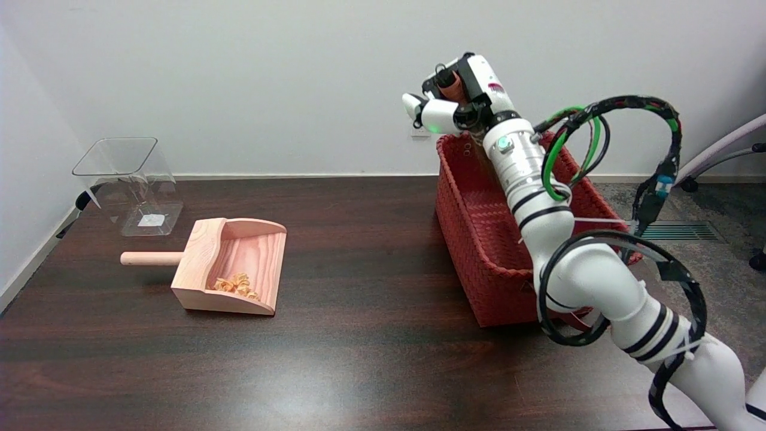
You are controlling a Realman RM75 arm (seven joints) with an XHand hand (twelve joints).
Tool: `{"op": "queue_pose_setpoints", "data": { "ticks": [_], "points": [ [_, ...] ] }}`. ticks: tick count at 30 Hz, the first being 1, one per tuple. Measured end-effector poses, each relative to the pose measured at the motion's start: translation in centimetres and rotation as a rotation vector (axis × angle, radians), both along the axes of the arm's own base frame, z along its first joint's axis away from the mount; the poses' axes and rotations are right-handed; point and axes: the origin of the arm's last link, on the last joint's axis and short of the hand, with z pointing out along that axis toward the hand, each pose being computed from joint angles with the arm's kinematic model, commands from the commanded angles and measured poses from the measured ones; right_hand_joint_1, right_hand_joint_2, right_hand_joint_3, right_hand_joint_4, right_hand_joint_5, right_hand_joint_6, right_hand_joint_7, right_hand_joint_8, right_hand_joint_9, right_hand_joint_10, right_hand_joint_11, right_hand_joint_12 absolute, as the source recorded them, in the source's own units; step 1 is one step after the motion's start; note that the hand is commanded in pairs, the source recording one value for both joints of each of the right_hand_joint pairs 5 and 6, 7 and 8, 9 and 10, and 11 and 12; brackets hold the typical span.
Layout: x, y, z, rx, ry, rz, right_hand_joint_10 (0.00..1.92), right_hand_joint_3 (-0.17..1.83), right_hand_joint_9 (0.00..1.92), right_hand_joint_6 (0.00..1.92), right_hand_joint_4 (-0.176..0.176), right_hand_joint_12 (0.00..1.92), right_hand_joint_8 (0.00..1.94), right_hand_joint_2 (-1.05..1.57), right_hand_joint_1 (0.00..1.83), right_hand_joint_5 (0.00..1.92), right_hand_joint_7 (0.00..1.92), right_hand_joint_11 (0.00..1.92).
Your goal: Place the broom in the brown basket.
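The fingers [440, 111] of the right hand [458, 96] are curled around a short brown rounded piece, which appears to be the end of the broom [450, 88]; this small part shows between the black and white parts of the hand, and more of the broom shows below the hand, beside the wrist. The hand is held in the air above the far rim of the brown basket [479, 239], raised higher than the basket's top edge. Whether the broom reaches down into the basket cannot be told.

The white right arm [556, 239] rises from the lower right corner of the picture and crosses over the basket's right side, with black and green cables looping around it. The basket is woven, reddish brown and rectangular, and stands on the right part of the dark wooden surface [359, 359], near its far right corner.

Well apart from the basket, toward the left side of the surface, lies a pale wooden dustpan [239, 257] with its round handle pointing to the left edge. A small heap of tan pasta-like pieces [236, 285] lies inside it, at its near end. Beyond the dustpan, near the far left corner, a clear plastic container [128, 182] stands upright.
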Motion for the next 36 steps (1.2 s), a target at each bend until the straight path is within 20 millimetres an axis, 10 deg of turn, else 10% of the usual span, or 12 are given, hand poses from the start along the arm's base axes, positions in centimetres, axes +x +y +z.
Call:
{"op": "queue_pose_setpoints", "data": {
  "ticks": [31,36],
  "points": [
    [-6.7,0.6,0.2,-0.016,-0.152,-0.157,1.92,0.5,1.92,1.92,0.0,1.92,1.92,1.24,1.25,1.92,1.92,1.92],
    [-7.1,0.6,0.5,-0.022,-0.159,-0.162,1.87,0.44,1.87,1.87,0.0,1.87,1.91,1.43,0.97,1.87,1.91,1.87]
  ]
}}
